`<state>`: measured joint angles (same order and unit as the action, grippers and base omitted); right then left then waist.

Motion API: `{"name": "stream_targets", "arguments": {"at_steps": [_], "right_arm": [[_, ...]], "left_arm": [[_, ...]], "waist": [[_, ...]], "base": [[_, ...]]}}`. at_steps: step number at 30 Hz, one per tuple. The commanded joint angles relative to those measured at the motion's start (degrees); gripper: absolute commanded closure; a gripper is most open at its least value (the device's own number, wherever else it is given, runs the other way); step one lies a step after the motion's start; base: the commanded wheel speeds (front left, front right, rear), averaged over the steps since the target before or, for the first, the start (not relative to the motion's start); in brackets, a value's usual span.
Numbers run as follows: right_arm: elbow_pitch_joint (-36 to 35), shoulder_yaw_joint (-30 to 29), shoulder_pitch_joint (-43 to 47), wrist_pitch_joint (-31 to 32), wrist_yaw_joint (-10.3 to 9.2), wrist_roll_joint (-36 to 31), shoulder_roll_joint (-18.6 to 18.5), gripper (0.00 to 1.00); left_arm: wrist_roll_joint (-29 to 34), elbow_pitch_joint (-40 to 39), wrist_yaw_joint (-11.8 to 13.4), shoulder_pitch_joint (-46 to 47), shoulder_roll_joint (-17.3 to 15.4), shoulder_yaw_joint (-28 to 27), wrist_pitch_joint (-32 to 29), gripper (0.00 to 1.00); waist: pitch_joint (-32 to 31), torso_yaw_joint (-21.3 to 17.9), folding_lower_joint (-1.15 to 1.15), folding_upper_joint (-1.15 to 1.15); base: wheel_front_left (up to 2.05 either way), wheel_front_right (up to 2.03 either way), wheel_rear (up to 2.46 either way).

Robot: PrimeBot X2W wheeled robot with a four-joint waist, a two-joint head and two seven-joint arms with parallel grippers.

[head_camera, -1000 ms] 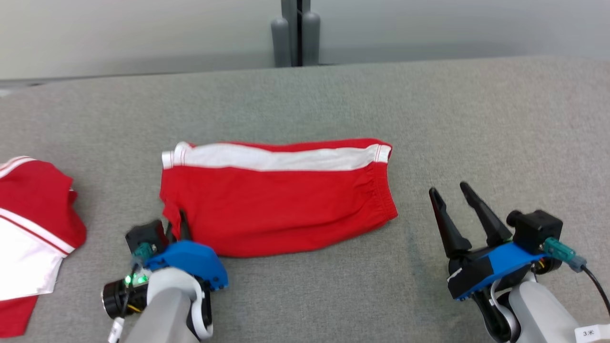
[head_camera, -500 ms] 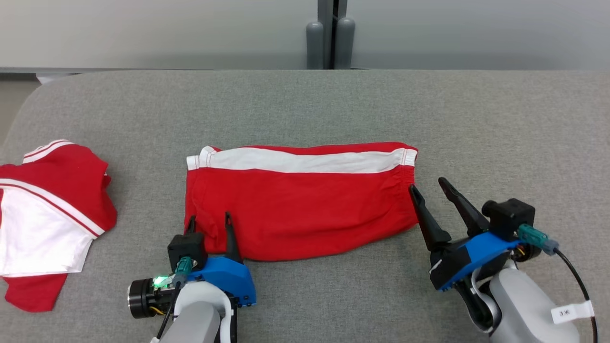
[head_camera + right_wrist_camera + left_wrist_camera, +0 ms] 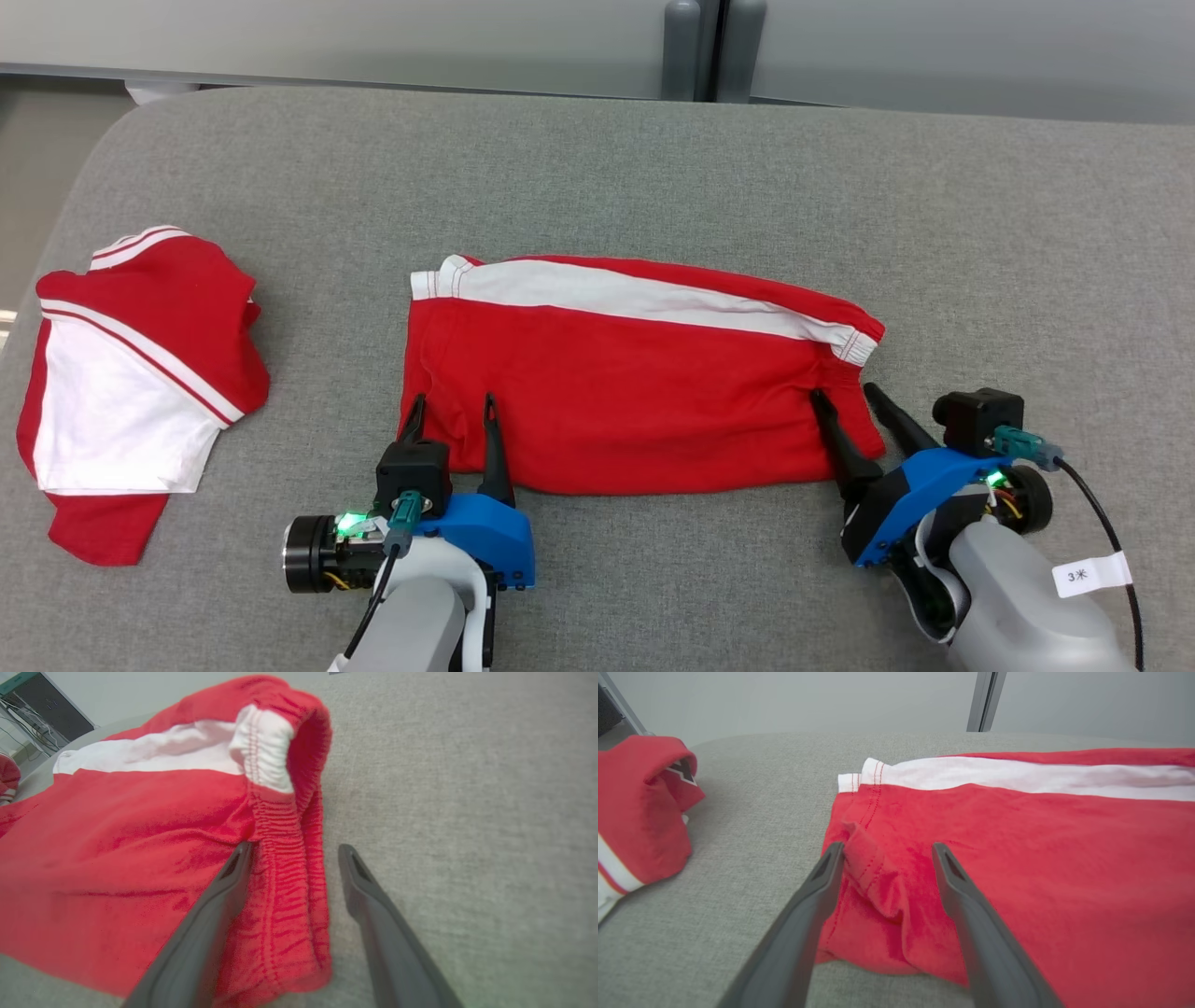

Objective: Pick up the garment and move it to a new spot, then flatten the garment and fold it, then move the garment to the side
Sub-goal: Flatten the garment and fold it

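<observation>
Left tool (image 3: 453, 401) sits at the lower centre-left of the head view, fingers spread and empty, its tips over the near left corner of the red garment (image 3: 635, 392). The garment lies flat mid-frame on the grey bench (image 3: 653, 168). The right tool (image 3: 843, 392), at lower right, is likewise spread and holds nothing, and it points at the garment's right end. A second garment (image 3: 140, 364), red and white, lies well apart at far left.

The left wrist view adds that the cloth between the left tool's (image 3: 887, 847) fingers is rumpled into a raised fold, with a white stripe (image 3: 1017, 777) above it.

In the right wrist view, the right tool (image 3: 295, 847) straddles the gathered waistband (image 3: 285, 826). One finger is over red cloth, the other over bare bench.
</observation>
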<state>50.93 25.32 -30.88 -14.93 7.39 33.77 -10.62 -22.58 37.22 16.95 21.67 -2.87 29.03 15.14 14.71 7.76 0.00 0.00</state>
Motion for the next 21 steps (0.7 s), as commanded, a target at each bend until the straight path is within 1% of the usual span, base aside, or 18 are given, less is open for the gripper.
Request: {"name": "stream_targets", "arguments": {"at_steps": [1, 3, 6, 11, 15, 18, 21], "right_arm": [[0.4, 2.8, 1.5, 1.0, 0.18, 2.1, 1.3, 1.0], [-0.8, 5.1, 2.2, 1.1, 0.18, 5.7, 1.0, 1.0], [-2.7, 7.9, 2.6, 0.8, 0.18, 10.7, -0.5, 1.0], [-4.1, 8.1, 2.3, 0.0, 0.1, 16.9, -3.9, 1.0], [-4.9, 7.5, 2.3, -0.3, 0.1, 19.2, -6.5, 1.0], [-6.5, 6.8, 2.5, -0.3, 0.1, 19.4, -8.6, 1.0], [-9.1, 7.5, 2.8, -0.3, 0.1, 19.2, -9.3, 1.0]], "left_arm": [[0.6, -0.2, 0.2, 0.7, 0.0, 0.2, 0.0, 0.0], [0.8, -0.1, 0.0, 0.3, 0.0, 0.1, 0.0, 0.0], [1.1, 0.3, -0.3, -0.5, 0.0, -0.3, 0.0, 0.0], [1.7, 0.8, -0.9, -1.6, 0.0, -1.4, 0.0, 0.0], [2.6, 0.9, -1.6, -2.8, 0.0, -2.6, 0.0, 0.0], [2.9, 0.5, -1.8, -3.8, 0.0, -3.4, 0.0, 0.0], [2.6, 0.2, -2.3, -5.0, 0.0, -3.4, 0.0, 0.0]], "waist": [[0.0, -0.1, 0.0, 0.0], [-0.4, -0.5, 0.0, 0.0], [-1.1, -1.1, 0.0, 0.0], [-2.4, -2.2, 0.0, 0.0], [-3.7, -3.3, 0.0, 0.0], [-4.5, -4.0, 0.0, 0.0], [-5.3, -4.4, 0.0, 0.0]], "base": [[0.0, 0.0, 0.0], [0.0, 0.0, 0.0], [0.0, 0.0, 0.0], [0.0, 0.0, 0.0], [0.0, 0.0, 0.0], [0.0, 0.0, 0.0], [0.0, 0.0, 0.0]]}}
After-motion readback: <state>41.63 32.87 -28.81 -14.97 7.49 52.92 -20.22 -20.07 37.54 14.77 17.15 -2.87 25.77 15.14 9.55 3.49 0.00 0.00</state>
